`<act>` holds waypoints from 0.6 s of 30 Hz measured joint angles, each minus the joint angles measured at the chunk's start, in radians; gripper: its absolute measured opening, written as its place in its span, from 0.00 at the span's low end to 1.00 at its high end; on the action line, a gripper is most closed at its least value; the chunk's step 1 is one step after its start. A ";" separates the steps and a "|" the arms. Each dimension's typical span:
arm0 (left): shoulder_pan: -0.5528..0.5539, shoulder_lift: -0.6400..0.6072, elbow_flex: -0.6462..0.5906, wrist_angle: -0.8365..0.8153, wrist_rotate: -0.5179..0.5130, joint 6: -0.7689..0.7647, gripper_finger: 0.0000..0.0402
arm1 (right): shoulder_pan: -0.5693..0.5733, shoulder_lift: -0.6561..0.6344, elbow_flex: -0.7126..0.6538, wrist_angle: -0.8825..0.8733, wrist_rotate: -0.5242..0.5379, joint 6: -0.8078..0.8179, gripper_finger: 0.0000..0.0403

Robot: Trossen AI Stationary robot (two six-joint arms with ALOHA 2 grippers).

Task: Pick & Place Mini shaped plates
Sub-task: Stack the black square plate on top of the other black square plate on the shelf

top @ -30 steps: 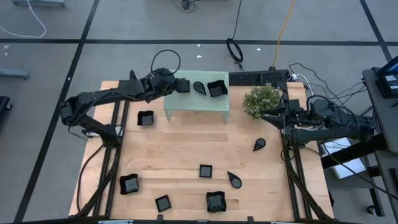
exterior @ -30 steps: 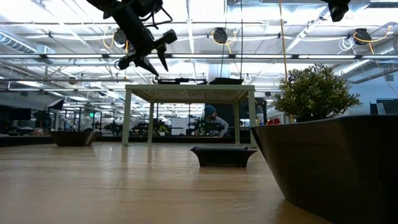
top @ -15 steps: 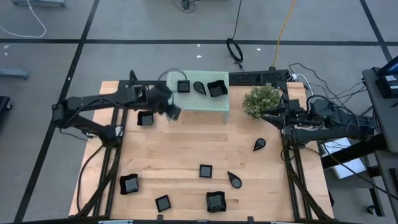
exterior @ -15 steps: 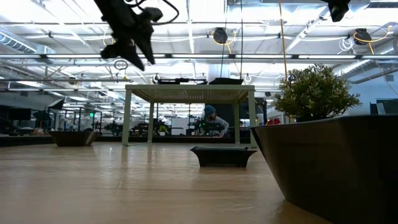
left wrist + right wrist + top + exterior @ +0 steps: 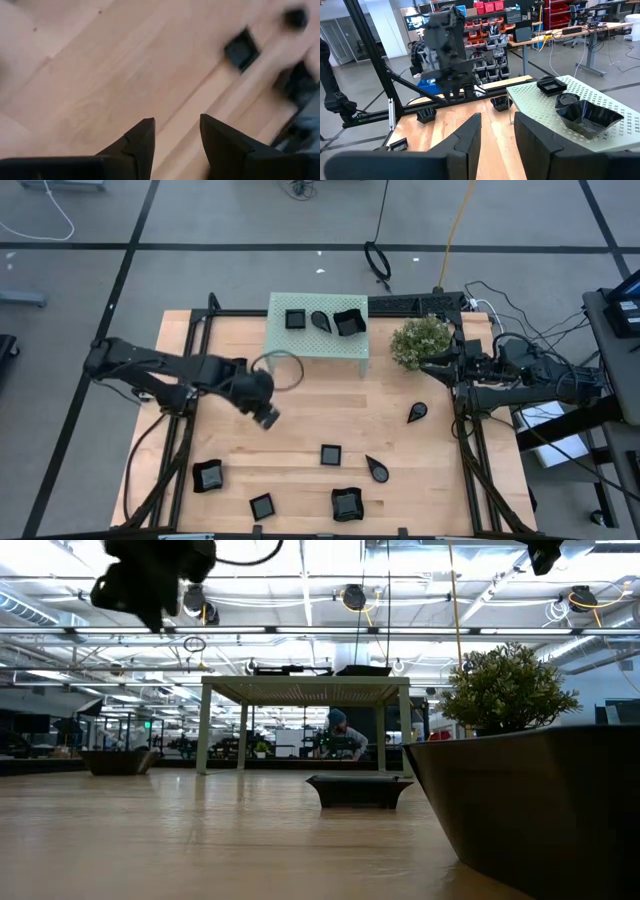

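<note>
Plates scattered on my worktop, three on the green stand, left gripper hovering empty with jaws spread, right gripper parked beside the plant, jaws apart.

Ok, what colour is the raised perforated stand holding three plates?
Mint green stand; clearest in the high view.

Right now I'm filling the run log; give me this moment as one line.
left hand: open, empty, above bare table | right hand: open, parked by bushy plant | mint-green perforated stand: three glossy black mini plates
</note>
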 joint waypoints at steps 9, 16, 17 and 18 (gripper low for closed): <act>-0.317 0.000 -0.044 0.014 -0.109 -0.002 0.40 | 0.000 0.000 0.000 0.000 0.000 0.000 0.26; -0.497 0.000 -0.226 0.314 -0.164 -0.099 0.40 | 0.000 0.000 0.000 0.000 0.000 0.000 0.26; -0.516 0.000 -0.257 0.377 -0.166 -0.099 0.40 | 0.000 0.000 0.000 0.000 0.000 0.000 0.26; -0.534 0.000 -0.291 0.446 -0.170 -0.100 0.40 | 0.000 0.000 0.000 0.000 0.000 0.000 0.26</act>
